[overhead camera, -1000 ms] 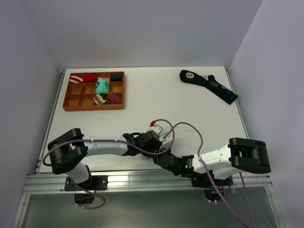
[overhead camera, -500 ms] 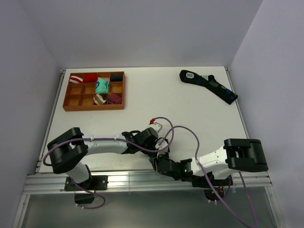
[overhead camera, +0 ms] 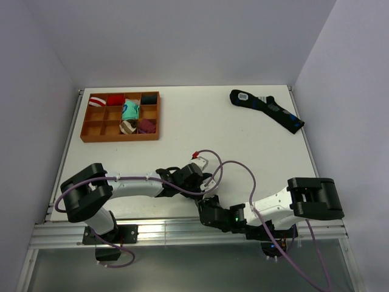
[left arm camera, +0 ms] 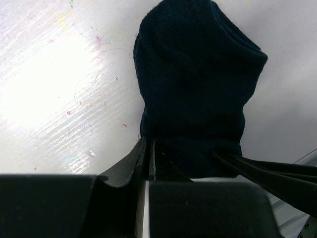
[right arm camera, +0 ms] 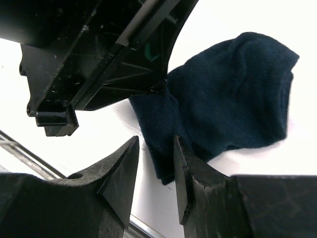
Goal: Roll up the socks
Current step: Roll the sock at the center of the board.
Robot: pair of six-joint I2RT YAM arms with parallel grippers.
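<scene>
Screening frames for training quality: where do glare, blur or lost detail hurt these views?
Left wrist: glare blows out the table at upper left; the socks are sharp. Right wrist: sock weave crisp, dark foreground nearly featureless. Top external: soft, even light, nothing blurred.

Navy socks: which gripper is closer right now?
Left, narrowly. The left gripper is shut on one edge of the socks. The right gripper has its jaws apart, straddling a nearby corner of the fabric without clamping it.
</scene>
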